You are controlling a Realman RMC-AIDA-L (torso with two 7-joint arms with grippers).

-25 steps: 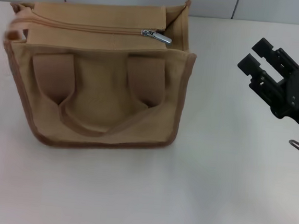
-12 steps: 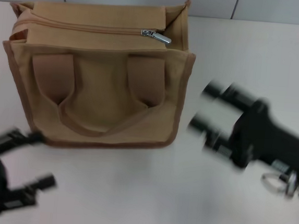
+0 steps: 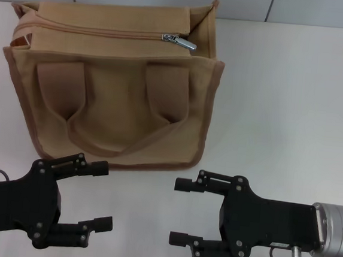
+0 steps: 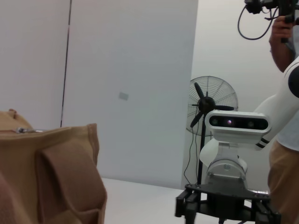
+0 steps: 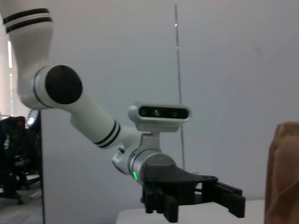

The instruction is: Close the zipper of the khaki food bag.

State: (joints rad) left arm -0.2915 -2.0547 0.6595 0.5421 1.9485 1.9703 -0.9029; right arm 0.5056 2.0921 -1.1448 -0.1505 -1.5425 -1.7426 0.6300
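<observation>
- The khaki food bag (image 3: 112,81) sits toward my tabletop's (image 3: 294,97) far-left corner; the zipper (image 3: 180,41) pull rests near the bag's right end.
- Left gripper (image 3: 96,195) and right gripper (image 3: 182,210) hover spread at the near edge.
- My worry: pulling the tab without bracing could drag the soft bag.

You had one khaki food bag (image 3: 112,87) on the table (image 3: 288,102), with one zipper (image 3: 102,31) across its top and one silver pull tab (image 3: 180,42) on that zipper. One strap handle (image 3: 110,108) hung down the bag's front face. In front of the bag there were two grippers, the left gripper (image 3: 96,195) and the right gripper (image 3: 180,211), each showing two fingers set apart
</observation>
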